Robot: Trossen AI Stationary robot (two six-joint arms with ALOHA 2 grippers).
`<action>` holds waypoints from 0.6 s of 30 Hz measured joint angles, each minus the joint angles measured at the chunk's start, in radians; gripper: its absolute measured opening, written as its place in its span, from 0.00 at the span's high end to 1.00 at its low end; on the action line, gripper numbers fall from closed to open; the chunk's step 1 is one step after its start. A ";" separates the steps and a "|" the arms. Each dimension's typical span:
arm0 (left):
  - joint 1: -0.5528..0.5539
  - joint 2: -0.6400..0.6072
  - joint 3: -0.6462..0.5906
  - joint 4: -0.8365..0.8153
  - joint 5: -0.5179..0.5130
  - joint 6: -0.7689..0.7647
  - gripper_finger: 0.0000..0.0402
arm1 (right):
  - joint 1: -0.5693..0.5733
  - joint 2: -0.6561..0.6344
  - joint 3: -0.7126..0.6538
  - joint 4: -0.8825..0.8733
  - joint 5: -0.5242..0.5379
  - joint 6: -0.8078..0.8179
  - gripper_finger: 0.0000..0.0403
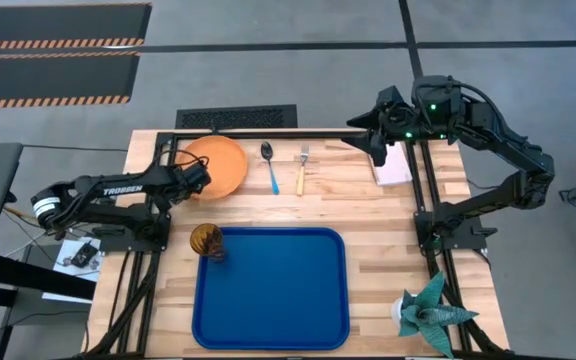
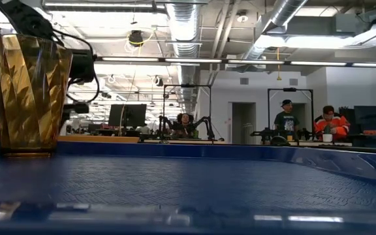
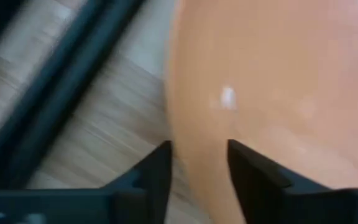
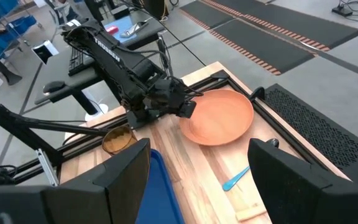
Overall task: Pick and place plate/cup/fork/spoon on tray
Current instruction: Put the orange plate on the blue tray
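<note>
The orange plate (image 1: 220,165) lies flat on the table at the far left. My left gripper (image 1: 198,180) is at the plate's left rim. In the left wrist view (image 3: 197,171) it is open, with one finger outside the rim and one over the plate (image 3: 272,81). The blue-handled spoon (image 1: 269,165) and the pale-yellow-handled fork (image 1: 302,168) lie right of the plate. The amber cup (image 1: 206,241) stands upright at the far left corner of the blue tray (image 1: 288,300). My right gripper (image 1: 378,152) is open and empty at the far right. My left gripper has its fingers on either side of the plate's left rim (image 3: 178,124), coming low from the table's left. I cannot tell whether either finger touches the rim. The plate lies on the table.
A pinkish-white block (image 1: 396,168) lies under my right gripper. A teal star-shaped plant in a white pot (image 1: 430,312) stands at the near right. Black frame rails run along the table's left, right and far edges. People sit in the room behind.
</note>
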 joint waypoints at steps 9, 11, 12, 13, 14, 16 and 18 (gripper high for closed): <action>0.055 0.098 0.005 0.171 0.056 0.171 0.98 | 0.021 0.004 0.000 -0.006 0.001 0.000 0.27; 0.055 0.106 0.005 0.215 0.080 0.193 0.99 | 0.021 0.004 0.000 -0.005 0.001 0.000 0.27; 0.055 0.105 0.005 0.225 0.087 0.195 0.99 | 0.021 0.004 0.000 -0.006 0.001 0.000 0.27; 0.055 0.103 0.005 0.232 0.092 0.195 0.99 | 0.021 0.005 0.000 -0.006 0.001 0.000 0.27; 0.055 0.095 0.004 0.234 0.094 0.193 0.99 | 0.021 0.005 0.000 -0.006 0.002 0.000 0.27; 0.055 0.073 0.002 0.229 0.098 0.181 1.00 | 0.021 0.005 0.000 -0.006 0.003 0.002 0.27; 0.054 0.042 -0.001 0.219 0.097 0.179 1.00 | 0.021 0.005 0.000 -0.006 0.006 0.003 0.27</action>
